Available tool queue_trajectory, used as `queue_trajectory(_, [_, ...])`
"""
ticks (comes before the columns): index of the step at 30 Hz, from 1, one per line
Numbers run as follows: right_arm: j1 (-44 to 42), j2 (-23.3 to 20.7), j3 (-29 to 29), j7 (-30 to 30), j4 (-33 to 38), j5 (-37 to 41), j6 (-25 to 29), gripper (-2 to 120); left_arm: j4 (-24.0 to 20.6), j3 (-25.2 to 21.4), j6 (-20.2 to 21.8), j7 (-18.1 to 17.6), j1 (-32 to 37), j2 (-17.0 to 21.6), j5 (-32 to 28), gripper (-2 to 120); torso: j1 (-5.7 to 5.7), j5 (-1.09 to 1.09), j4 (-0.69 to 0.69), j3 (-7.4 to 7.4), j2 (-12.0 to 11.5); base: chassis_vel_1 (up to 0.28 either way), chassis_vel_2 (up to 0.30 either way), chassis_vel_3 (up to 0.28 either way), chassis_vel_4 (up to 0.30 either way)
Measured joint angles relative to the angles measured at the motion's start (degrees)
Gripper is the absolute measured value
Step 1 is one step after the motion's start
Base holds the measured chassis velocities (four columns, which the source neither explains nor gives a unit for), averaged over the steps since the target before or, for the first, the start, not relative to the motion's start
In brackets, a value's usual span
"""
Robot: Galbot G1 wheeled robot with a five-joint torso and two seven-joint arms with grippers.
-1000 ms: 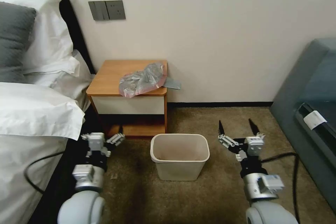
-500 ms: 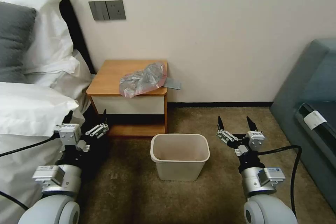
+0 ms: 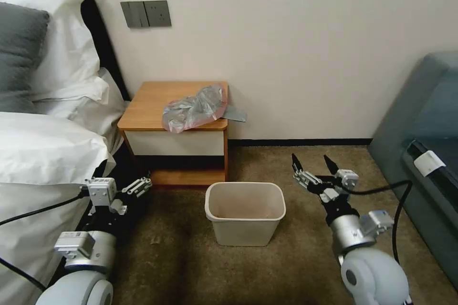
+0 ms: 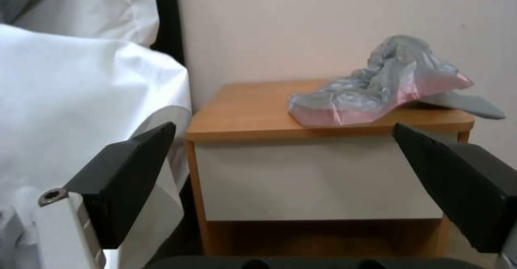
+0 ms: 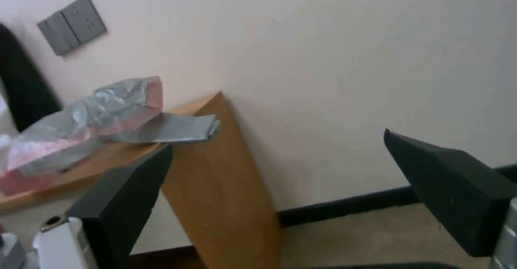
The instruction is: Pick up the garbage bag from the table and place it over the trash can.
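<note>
The garbage bag (image 3: 193, 107) lies crumpled on the right half of the table (image 3: 148, 105), grey with a pinkish edge (image 4: 377, 91) (image 5: 80, 127). On the carpet in front of the table stands the beige trash can (image 3: 244, 212), upright with nothing in it. My left gripper (image 3: 136, 178) is low, left of the can, in front of the table's lower shelf; it is open and points at the drawer front (image 4: 282, 127). To the can's right my right gripper (image 3: 310, 158) is open too, aimed at the wall just right of the table. Both hold nothing.
A bed with white bedding (image 3: 43, 152) stands close on the left, beside the left arm. A grey sofa (image 3: 420, 119) fills the right side. A flat grey sheet (image 3: 234, 114) sticks out from under the bag past the table's right edge. Cables trail from both arms.
My left arm has swung out toward the bed, then eased back slightly. My right gripper has moved forward toward the wall and a little left.
</note>
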Motion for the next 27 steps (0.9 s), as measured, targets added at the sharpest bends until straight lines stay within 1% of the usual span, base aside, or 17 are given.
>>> queue_trajectory(2, [2.48,-2.04,-0.39,0.09,-2.28,7.22,-2.37,100,-0.15,0.03,0.05,-0.12,0.00,0.07,0.02,100,0.00,0.00,0.00,0.00,0.00,0.000,0.000,0.000,0.000])
queue_trajectory(3, [2.48,-2.04,-0.39,0.09,-2.28,7.22,-2.37,100,-0.15,0.03,0.05,-0.12,0.00,0.07,0.02,100,0.00,0.00,0.00,0.00,0.00,0.000,0.000,0.000,0.000])
queue_trajectory(6, [5.54,-3.89,-1.65,0.89,-5.01,14.24,-4.46,100,-0.22,0.14,0.10,-0.37,0.08,0.30,0.06,100,0.00,-0.01,-0.01,0.00,0.00,0.000,0.000,0.000,0.000])
queue_trajectory(7, [5.54,-3.89,-1.65,0.89,-5.01,14.24,-4.46,100,-0.22,0.14,0.10,-0.37,0.08,0.30,0.06,100,0.00,-0.01,-0.01,0.00,0.00,0.000,0.000,0.000,0.000])
queue_trajectory(10, [11.15,-4.09,-4.88,2.45,-9.10,21.19,-5.83,100,-0.13,-0.25,0.13,-0.44,0.07,0.81,0.38,100,0.00,-0.02,0.00,0.00,0.00,0.000,0.000,0.000,0.000])
queue_trajectory(11, [11.15,-4.09,-4.88,2.45,-9.10,21.19,-5.83,100,-0.13,-0.25,0.13,-0.44,0.07,0.81,0.38,100,0.00,-0.02,0.00,0.00,0.00,0.000,0.000,0.000,0.000])
queue_trajectory(13, [14.92,-3.60,-7.07,4.00,-10.98,26.49,-7.64,100,-0.09,-0.53,0.12,-0.50,-0.02,0.79,0.38,100,0.00,-0.01,0.00,0.00,0.00,0.000,0.000,0.000,0.000])
queue_trajectory(14, [14.92,-3.60,-7.07,4.00,-10.98,26.49,-7.64,100,-0.09,-0.53,0.12,-0.50,-0.02,0.79,0.38,100,0.00,-0.01,0.00,0.00,0.00,0.000,0.000,0.000,0.000])
queue_trajectory(17, [19.77,-2.47,-9.62,6.39,-13.54,34.76,-10.28,100,-0.23,-0.73,0.08,-0.65,0.12,0.64,0.37,100,0.00,-0.02,0.00,0.00,-0.01,0.000,0.000,0.000,0.000])
queue_trajectory(18, [19.77,-2.47,-9.62,6.39,-13.54,34.76,-10.28,100,-0.23,-0.73,0.08,-0.65,0.12,0.64,0.37,100,0.00,-0.02,0.00,0.00,-0.01,0.000,0.000,0.000,0.000])
queue_trajectory(19, [21.21,-2.00,-10.14,7.30,-14.49,37.79,-10.92,100,-0.34,-0.82,0.04,-0.70,0.19,0.62,0.35,100,0.00,-0.02,0.01,0.00,0.00,0.000,0.000,0.000,0.000])
queue_trajectory(20, [23.00,-1.16,-10.57,8.62,-15.70,42.67,-11.82,100,-0.55,-0.99,-0.01,-0.74,0.25,0.62,0.30,100,0.00,-0.02,0.01,0.00,0.00,0.000,0.000,0.000,0.000])
queue_trajectory(21, [24.40,-0.36,-10.63,10.08,-16.73,46.89,-12.56,100,-0.65,-1.11,-0.04,-0.77,0.28,0.62,0.21,100,0.00,-0.01,0.01,0.00,0.00,0.000,0.000,0.000,0.000])
queue_trajectory(23, [24.98,-0.05,-10.60,10.69,-17.20,48.51,-12.85,100,-0.71,-1.14,-0.05,-0.78,0.30,0.64,0.18,100,0.00,-0.02,0.00,0.00,0.00,0.000,0.000,0.000,0.000])
queue_trajectory(25, [28.02,1.79,-9.81,13.07,-20.79,55.79,-14.18,100,-0.85,-1.17,-0.21,-0.90,0.34,0.72,0.05,100,0.00,-0.02,0.00,0.00,0.00,0.000,0.000,0.000,0.000])
queue_trajectory(26, [28.02,1.79,-9.81,13.07,-20.79,55.79,-14.18,100,-0.85,-1.17,-0.21,-0.90,0.34,0.72,0.05,100,0.00,-0.02,0.00,0.00,0.00,0.000,0.000,0.000,0.000])
queue_trajectory(27, [28.98,2.35,-9.48,13.40,-22.14,57.54,-14.57,100,-0.95,-1.17,-0.23,-0.93,0.39,0.75,0.02,100,0.00,-0.02,0.00,0.00,0.00,0.000,0.000,0.000,0.000])
